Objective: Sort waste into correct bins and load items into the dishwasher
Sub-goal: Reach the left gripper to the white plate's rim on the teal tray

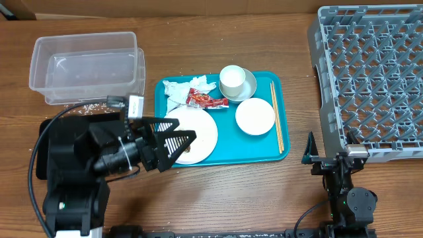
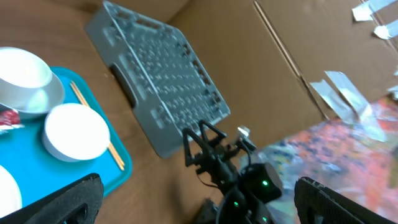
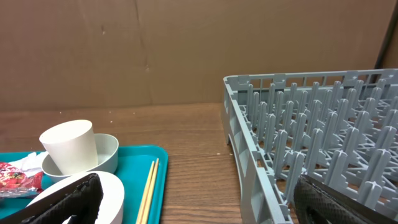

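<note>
A teal tray [image 1: 258, 153] holds a white plate [image 1: 206, 132] with brown scraps [image 1: 189, 151], a bowl [image 1: 255, 116], a cup in a grey bowl, chopsticks [image 1: 277, 119], a crumpled napkin [image 1: 180, 89] and a red wrapper [image 1: 206, 99]. My left gripper [image 1: 182, 137] is open and empty above the plate's left side. My right gripper [image 1: 327, 157] is open and empty by the grey dish rack [image 1: 373, 79]. The clear tub [image 1: 86, 66] stands at the far left. The black tray [image 1: 41, 162] is mostly hidden under my left arm.
The left wrist view shows the bowl [image 2: 74, 130], cup [image 2: 25, 71], chopsticks [image 2: 96, 134], rack [image 2: 161, 87] and my right arm [image 2: 239, 174]. The right wrist view shows the cup [image 3: 68, 146], chopsticks [image 3: 149, 186] and rack wall [image 3: 249, 155]. Loose white grains [image 1: 86, 106] lie by the tub.
</note>
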